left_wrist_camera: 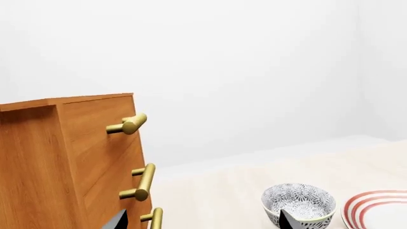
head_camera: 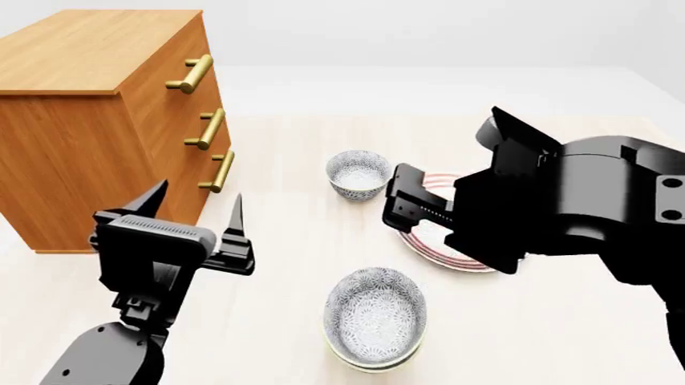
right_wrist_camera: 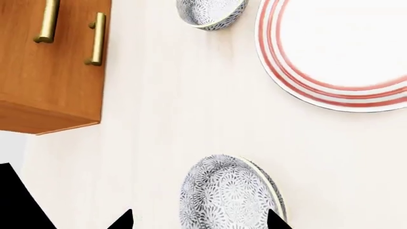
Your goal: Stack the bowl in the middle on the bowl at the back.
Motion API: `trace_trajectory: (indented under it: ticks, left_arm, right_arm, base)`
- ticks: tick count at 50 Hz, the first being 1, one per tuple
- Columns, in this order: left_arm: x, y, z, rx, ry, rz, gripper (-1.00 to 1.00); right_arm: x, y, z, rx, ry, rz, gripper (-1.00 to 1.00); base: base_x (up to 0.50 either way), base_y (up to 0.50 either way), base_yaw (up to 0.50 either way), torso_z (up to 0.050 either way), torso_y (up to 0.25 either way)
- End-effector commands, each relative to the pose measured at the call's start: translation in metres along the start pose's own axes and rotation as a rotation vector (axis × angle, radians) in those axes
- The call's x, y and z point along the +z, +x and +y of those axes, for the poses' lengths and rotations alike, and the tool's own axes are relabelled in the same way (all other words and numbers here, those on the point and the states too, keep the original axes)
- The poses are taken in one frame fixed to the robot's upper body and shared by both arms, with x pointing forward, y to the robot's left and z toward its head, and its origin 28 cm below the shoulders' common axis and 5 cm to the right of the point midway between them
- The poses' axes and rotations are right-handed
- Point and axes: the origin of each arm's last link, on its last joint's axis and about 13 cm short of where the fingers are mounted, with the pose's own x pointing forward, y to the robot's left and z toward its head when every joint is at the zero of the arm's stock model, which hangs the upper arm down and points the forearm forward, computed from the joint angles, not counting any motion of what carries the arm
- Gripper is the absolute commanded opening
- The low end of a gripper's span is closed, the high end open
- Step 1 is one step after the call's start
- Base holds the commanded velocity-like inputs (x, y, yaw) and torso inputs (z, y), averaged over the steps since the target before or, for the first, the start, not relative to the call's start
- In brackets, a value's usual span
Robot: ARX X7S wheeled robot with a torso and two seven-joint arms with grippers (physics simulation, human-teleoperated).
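The farthest patterned bowl (head_camera: 358, 172) stands alone beside the red-ringed plate; it also shows as bowl (left_wrist_camera: 299, 204) and bowl (right_wrist_camera: 211, 12). Closer to me, a bowl of the same look (head_camera: 374, 314) sits nested in another alike, whose rim peeks out below it (right_wrist_camera: 275, 191). I cannot tell which of these is the bowl in the middle. My right gripper (right_wrist_camera: 200, 223) hangs open well above the nested pair, its fingertips framing them without touching. My left gripper (head_camera: 192, 210) is open and empty beside the dresser.
A wooden dresser (head_camera: 96, 120) with brass handles (head_camera: 205, 128) stands at the left of the pale table. The red-ringed plate (head_camera: 428, 241) lies partly under my right arm (head_camera: 567, 200).
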Motion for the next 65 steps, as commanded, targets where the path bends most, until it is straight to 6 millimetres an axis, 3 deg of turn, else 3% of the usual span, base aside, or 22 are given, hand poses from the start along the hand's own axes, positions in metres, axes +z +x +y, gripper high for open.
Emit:
trace_trajectory:
  ticks: [1, 12, 23, 32, 45, 65]
  left_arm:
    - [0.005, -0.001, -0.002, -0.009, 0.013, -0.01, 1.0]
    - [0.02, -0.007, -0.004, -0.041, 0.025, -0.023, 1.0]
    - [0.064, -0.03, 0.009, -0.15, 0.035, 0.031, 1.0]
    - [0.092, -0.039, 0.023, -0.132, 0.023, 0.077, 1.0]
    - [0.114, -0.041, 0.031, -0.113, 0.009, 0.062, 1.0]
    - [0.116, -0.043, 0.034, -0.107, 0.009, 0.061, 1.0]
  right_arm:
    - [-0.003, -0.009, -0.003, 0.014, -0.007, -0.045, 1.0]
    - [-0.016, -0.017, -0.016, -0.04, -0.128, -0.188, 1.0]
    - [-0.058, -0.029, -0.044, -0.137, -0.391, -0.472, 1.0]
    - [-0.086, -0.043, -0.067, -0.127, -0.467, -0.607, 1.0]
    - [-0.094, -0.063, -0.073, -0.133, -0.458, -0.702, 1.0]
    - [-0.092, -0.069, -0.071, -0.12, -0.478, -0.744, 1.0]
  base:
    - [0.0, 0.0, 0.0, 0.0, 0.0]
    - [0.0, 0.0, 0.0, 0.0, 0.0]
    - [0.0, 0.0, 0.0, 0.0, 0.0]
    - [0.0, 0.0, 0.0, 0.0, 0.0]
    - [0.0, 0.0, 0.0, 0.0, 0.0]
    - [0.0, 0.0, 0.0, 0.0, 0.0]
